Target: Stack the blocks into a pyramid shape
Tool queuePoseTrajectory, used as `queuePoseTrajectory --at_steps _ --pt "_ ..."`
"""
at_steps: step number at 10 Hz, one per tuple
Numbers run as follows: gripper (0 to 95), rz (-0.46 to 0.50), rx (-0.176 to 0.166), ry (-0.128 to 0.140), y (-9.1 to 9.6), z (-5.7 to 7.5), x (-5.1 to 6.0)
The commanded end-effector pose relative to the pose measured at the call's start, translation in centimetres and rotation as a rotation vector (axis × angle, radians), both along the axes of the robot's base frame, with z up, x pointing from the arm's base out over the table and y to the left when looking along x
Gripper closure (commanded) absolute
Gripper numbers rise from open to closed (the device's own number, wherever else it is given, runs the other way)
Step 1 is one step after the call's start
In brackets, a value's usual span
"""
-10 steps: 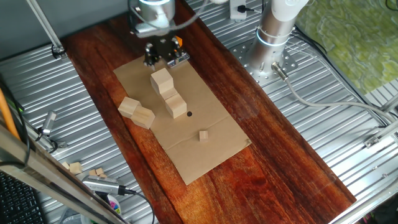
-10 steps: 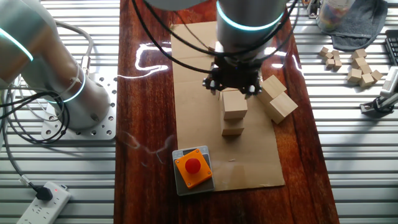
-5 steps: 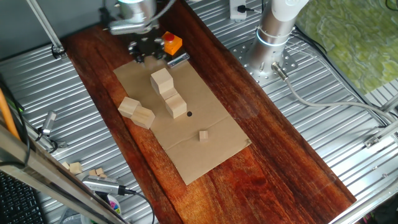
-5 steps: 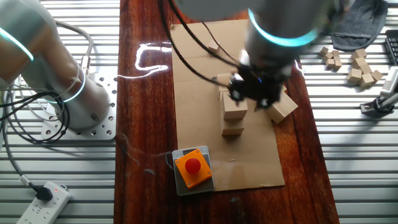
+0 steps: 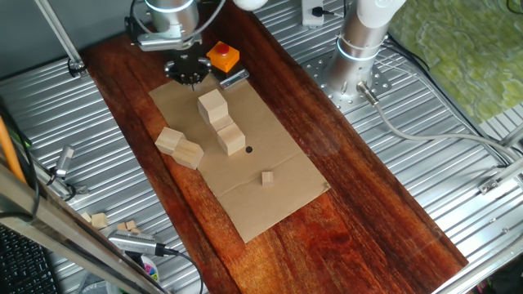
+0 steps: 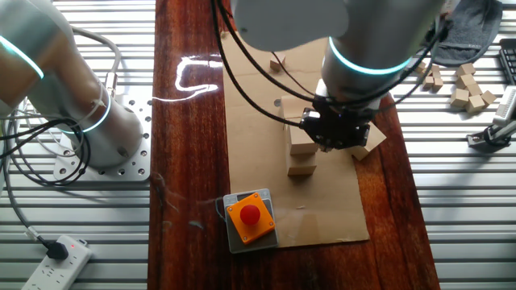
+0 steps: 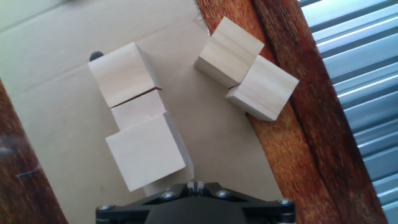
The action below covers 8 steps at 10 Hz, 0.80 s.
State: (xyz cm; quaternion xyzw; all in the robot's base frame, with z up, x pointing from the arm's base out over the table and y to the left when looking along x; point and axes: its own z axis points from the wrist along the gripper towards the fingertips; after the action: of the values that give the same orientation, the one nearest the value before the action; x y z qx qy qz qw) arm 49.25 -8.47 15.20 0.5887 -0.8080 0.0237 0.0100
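A cluster of pale wooden blocks (image 5: 222, 122) lies in a line on the cardboard sheet (image 5: 278, 184). One block (image 7: 146, 152) sits higher than the others; in the other fixed view it is the raised block (image 6: 302, 137). Two loose blocks (image 5: 180, 148) touch each other at the cardboard's edge; in the hand view the pair (image 7: 245, 68) is at the upper right. My gripper (image 5: 188, 73) hangs above the cardboard's far end, apart from all blocks. In the other fixed view the gripper (image 6: 339, 133) partly hides the loose pair. The gripper (image 7: 196, 185) looks shut and holds nothing.
An orange block with a red button (image 5: 222, 55) stands just right of the gripper. A tiny wooden cube (image 5: 267, 177) lies on the cardboard nearer the front. The arm's base (image 5: 359, 49) rises at the right. More small blocks (image 6: 468, 84) lie off the board.
The gripper has pulled away from the raised block and moved sideways toward the loose pair, uncovering the orange button block. The blocks have not moved.
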Motion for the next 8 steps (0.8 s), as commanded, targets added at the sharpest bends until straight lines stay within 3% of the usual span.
queuePoseTrajectory --at_steps 1,4,6,8 --pt "95.0 0.004 -0.003 -0.023 0.07 0.15 -0.17" --pt "95.0 -0.008 -0.015 -0.027 0.73 0.36 -0.14" --pt "95.0 0.011 0.002 -0.031 0.95 0.36 -0.09" --pt "95.0 0.017 -0.023 -0.020 0.95 0.36 -0.09"
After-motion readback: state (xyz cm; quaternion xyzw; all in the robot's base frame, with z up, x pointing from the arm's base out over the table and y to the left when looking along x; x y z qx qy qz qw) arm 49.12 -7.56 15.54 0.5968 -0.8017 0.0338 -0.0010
